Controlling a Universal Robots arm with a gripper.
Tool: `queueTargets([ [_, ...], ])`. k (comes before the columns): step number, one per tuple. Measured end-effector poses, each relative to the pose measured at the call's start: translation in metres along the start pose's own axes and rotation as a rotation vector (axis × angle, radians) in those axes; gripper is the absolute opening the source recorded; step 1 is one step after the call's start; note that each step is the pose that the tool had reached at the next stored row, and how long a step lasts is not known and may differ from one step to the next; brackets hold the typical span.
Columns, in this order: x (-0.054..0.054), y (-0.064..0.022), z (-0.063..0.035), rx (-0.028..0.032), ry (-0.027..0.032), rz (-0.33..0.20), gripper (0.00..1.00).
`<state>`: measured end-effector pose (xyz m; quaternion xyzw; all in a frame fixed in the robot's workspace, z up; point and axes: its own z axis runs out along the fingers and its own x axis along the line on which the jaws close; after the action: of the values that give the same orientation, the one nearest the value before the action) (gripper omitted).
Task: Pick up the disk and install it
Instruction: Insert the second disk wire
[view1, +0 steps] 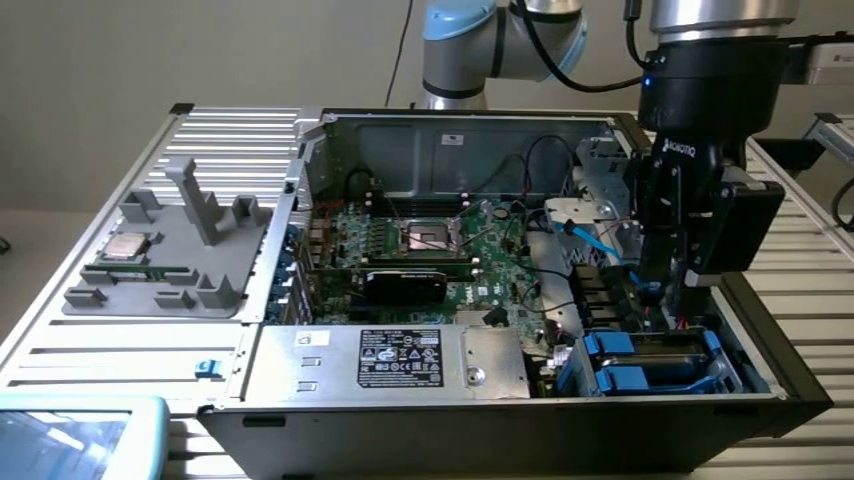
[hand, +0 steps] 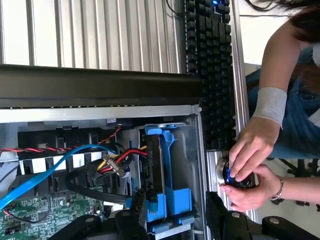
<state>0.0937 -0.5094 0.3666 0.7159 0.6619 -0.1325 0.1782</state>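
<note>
- The disk (hand: 162, 167) is seen seated in the drive bay at a corner of the open computer case (view1: 441, 150). In the exterior view this is the near corner on that view's right.
- The disk is stood on edge, with a thin grey slab shown between blue carrier rails.
- Its long axis is laid parallel to the case's near wall in the exterior view. One end is pointed toward the black side wall on that view's right, the other toward the motherboard (view1: 454, 255).
- The gripper (hand: 177, 222) is hung over the bay. Its jaws are held released, set astride the inner end of the disk's blue carrier. One finger (hand: 139, 212) is placed just beside the blue plastic, and the other is kept apart from it.
- One disk is counted under the jaws. Two blue carrier fronts (view1: 611, 345) are counted in the bay in the exterior view.
- One blue cable (hand: 60, 165) and one twisted red-and-black wire pair (hand: 60, 149) are routed beside the bay.
- One grey box with a black label (view1: 400, 360) is mounted along the near wall.
- One grey fixture tray (view1: 174, 285) is set on the slatted worktop (view1: 80, 340), with one square silver chip (view1: 130, 245) on it.
- One keyboard (hand: 207, 75) is laid beyond the case, and a person's two hands (hand: 252, 150) are closed around one round knob (hand: 231, 176).
</note>
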Motion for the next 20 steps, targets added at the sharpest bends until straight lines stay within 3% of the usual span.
queueTargets([
  [2, -0.0044, 0.0001, 0.0030, 0.0013, 0.0179, 0.001, 0.59],
  [3, -0.0047, 0.0001, 0.0033, 0.0015, 0.0229, 0.002, 0.59],
  [12, -0.0046, 0.0002, 0.0033, 0.0016, 0.0247, 0.002, 0.59],
  [14, -0.0047, 0.0002, 0.0034, 0.0014, 0.0277, 0.002, 0.57],
  [15, -0.0046, 0.0002, 0.0035, 0.0014, 0.0303, 0.002, 0.50],
  [17, -0.0045, 0.0002, 0.0036, 0.0013, 0.0396, 0.003, 0.50],
  [20, -0.0044, 0.0002, 0.0038, -0.0029, 0.0676, 0.007, 0.50],
])
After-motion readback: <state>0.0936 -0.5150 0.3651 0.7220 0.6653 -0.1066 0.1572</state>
